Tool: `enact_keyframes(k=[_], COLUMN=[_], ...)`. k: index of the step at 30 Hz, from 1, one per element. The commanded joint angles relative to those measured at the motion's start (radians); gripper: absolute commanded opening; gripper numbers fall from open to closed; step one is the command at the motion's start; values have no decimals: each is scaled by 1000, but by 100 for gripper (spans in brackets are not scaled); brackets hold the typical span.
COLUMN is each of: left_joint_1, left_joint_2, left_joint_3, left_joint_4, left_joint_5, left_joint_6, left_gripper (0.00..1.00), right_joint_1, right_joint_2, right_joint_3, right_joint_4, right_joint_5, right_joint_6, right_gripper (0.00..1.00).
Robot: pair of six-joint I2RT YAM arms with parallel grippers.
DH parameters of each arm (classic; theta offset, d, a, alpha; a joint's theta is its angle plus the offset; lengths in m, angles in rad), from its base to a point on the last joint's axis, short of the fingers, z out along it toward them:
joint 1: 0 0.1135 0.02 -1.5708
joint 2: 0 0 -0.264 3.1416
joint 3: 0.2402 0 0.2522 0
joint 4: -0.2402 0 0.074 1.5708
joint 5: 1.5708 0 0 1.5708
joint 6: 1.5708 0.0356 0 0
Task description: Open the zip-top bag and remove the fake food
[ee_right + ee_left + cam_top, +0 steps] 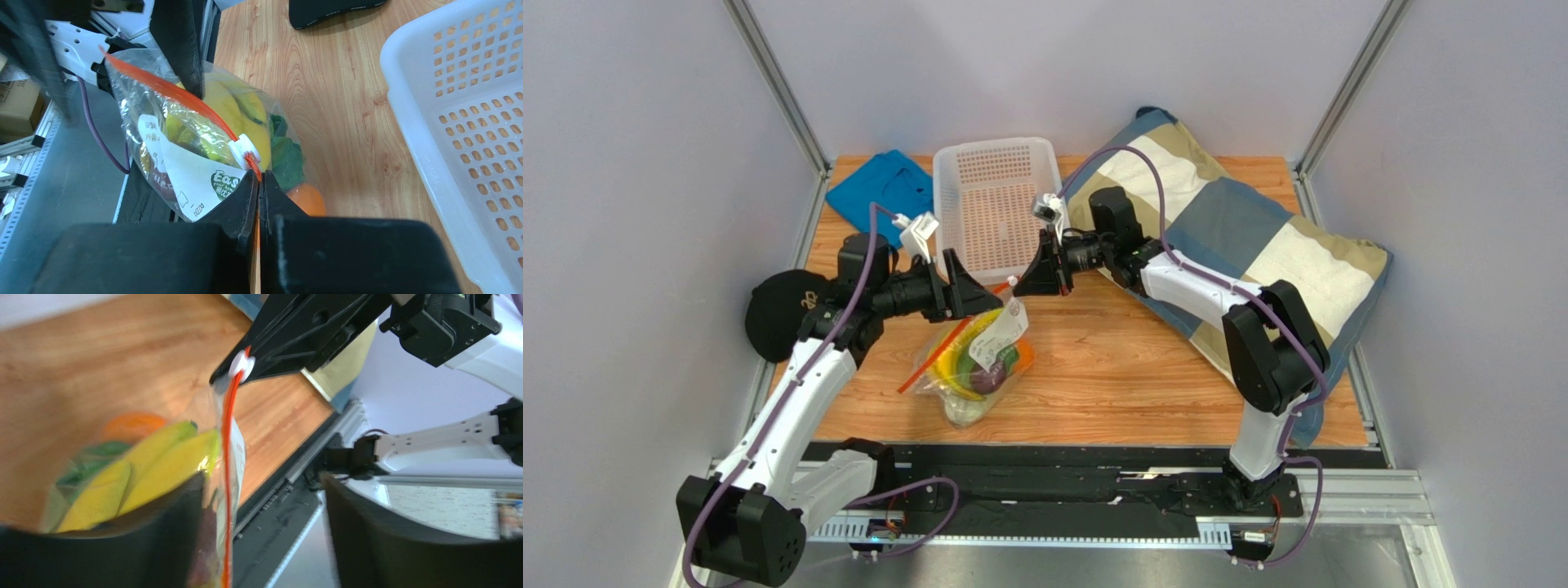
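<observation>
The zip-top bag (979,361) hangs just above the table, its orange-red zip strip (228,471) stretched upward. My right gripper (259,184) is shut on the strip's end, right beside the white slider (248,147). My left gripper (264,539) is open, the strip and bag edge lying against its left finger (123,551). Inside the bag the fake food shows: yellow bananas (153,471), green lettuce (285,160), an orange (307,199) and a dark purple fruit (205,551). A white label (184,177) faces the right wrist camera.
A white perforated basket (995,208) stands just behind both grippers. A striped pillow (1259,245) fills the back right, under the right arm. A blue cloth (879,190) lies at the back left and a black round object (775,312) at the left edge.
</observation>
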Motion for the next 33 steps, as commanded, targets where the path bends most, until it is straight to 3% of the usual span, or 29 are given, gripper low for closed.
enact_keyframes(k=[1,6,11,18,24,33], left_joint_1=[-39,-42,-59,-73,-73,-74], left_joint_2=[21,116,272,328,411,444], left_joint_3=[134,209,248,312,379,418], left_joint_4=[-99,-96,-94,-83,-105,-90], left_joint_5=[-118,-130,-44,-28,139,369], left_joint_6=[130,181,261,388,489,508], left_gripper=[88,84,64,70,72,61], right_joint_1=[21,27,25,25,25,9], right_joint_2=[-42,-71,-53,-39,-45,-125], right_joint_3=[21,8,37,75,95,97], right_joint_4=[-4,-86,-143,-244,-303,-366], right_joint_5=[-14,-31,-98,-128,-155,-164], right_joint_6=[11,-23,-42,-100,-121,-126], right_gripper=[0,0,0,0,0,0])
